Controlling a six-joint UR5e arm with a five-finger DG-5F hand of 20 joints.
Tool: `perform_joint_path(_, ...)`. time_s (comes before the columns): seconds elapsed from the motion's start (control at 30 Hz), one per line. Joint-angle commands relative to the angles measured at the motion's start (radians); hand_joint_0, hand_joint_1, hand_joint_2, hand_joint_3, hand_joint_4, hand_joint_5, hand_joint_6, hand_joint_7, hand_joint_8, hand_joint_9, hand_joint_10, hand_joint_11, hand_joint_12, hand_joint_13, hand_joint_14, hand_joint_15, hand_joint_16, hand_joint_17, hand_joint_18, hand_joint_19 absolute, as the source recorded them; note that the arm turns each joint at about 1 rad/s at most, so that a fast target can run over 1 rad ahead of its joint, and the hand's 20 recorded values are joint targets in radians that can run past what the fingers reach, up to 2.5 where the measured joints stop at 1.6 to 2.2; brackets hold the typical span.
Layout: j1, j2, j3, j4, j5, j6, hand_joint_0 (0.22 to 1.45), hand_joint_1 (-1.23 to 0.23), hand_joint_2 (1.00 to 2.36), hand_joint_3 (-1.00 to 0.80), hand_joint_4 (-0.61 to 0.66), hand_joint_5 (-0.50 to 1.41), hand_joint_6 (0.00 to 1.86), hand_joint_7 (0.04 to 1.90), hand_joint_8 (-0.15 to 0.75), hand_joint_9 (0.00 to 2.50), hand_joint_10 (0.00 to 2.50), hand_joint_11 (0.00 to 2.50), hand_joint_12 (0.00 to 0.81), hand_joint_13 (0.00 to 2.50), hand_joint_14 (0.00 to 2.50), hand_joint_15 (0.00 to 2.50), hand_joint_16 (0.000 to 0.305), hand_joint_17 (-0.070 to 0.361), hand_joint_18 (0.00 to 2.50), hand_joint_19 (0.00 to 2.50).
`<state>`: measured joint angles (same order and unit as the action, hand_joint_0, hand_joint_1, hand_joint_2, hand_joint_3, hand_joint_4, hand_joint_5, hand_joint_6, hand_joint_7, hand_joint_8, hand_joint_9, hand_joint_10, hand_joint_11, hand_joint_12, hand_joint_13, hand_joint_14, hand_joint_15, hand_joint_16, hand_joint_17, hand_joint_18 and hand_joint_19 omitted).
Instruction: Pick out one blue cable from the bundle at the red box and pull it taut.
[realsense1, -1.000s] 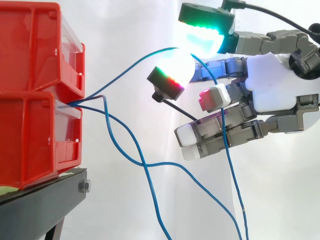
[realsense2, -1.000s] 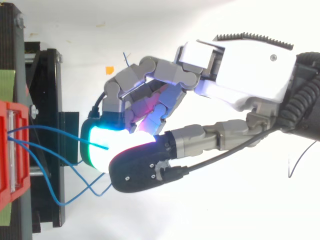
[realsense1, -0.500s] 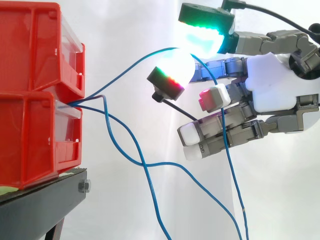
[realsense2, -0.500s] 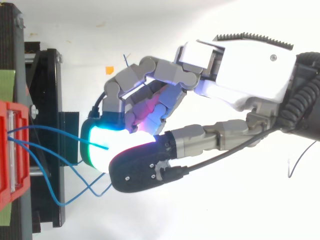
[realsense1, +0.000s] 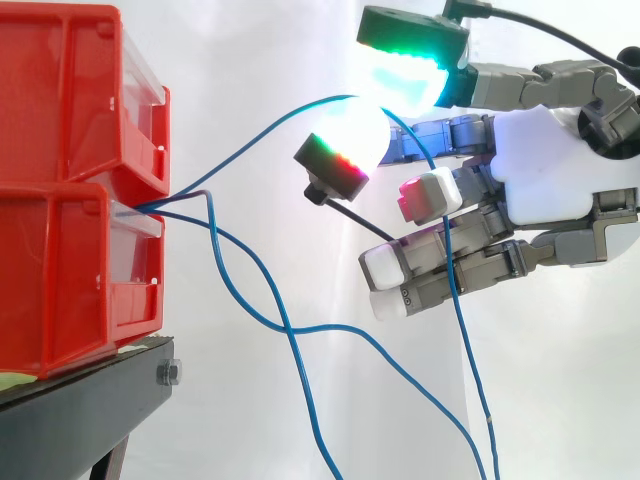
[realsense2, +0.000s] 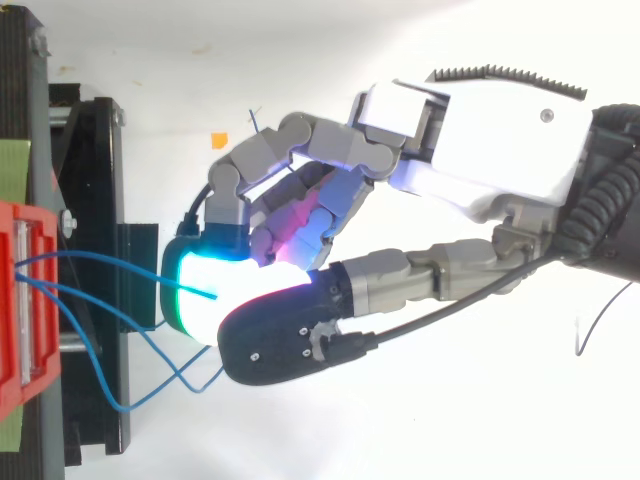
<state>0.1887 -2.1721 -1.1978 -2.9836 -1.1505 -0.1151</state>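
Two stacked red bins (realsense1: 70, 190) stand at the left on a black stand (realsense1: 80, 410). Blue cables come out of the gap between them. One blue cable (realsense1: 250, 135) rises in a slack arc to my hand (realsense1: 550, 180), where two glowing fingertips (realsense1: 350, 130) pinch it. Past the pinch it drops down across the curled lower fingers. In the top view the hand (realsense2: 470, 140) reaches in from the right, and the held cable (realsense2: 110, 262) runs from the red box (realsense2: 20, 300) into the glowing pad.
Two other blue cables (realsense1: 290, 340) hang loose from the bins, cross each other and trail down below the hand. A white curtain lies behind. The stand's black frame (realsense2: 100, 200) sits left of the fingertips.
The lower fingers have curled in slightly toward the palm. The pinch and the held cable have not visibly moved.
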Motion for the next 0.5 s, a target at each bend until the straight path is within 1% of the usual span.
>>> perform_joint_path(0.0, 0.000, 0.000, 0.000, 0.000, 0.000, 0.000, 0.65, -0.76, 1.01, -0.05, -0.23, -0.14, 0.96, 1.00, 0.227, 1.26, 0.02, 0.81, 0.304, 0.84, 0.02, 0.58, 0.041, 0.092, 0.55, 0.54)
perform_joint_path(0.47, 0.000, 0.000, 0.000, 0.000, 0.000, 0.000, 0.65, -0.76, 1.01, -0.04, -0.22, -0.14, 0.96, 1.00, 0.234, 1.28, 0.02, 0.81, 0.310, 0.86, 0.02, 0.59, 0.041, 0.093, 0.58, 0.54)
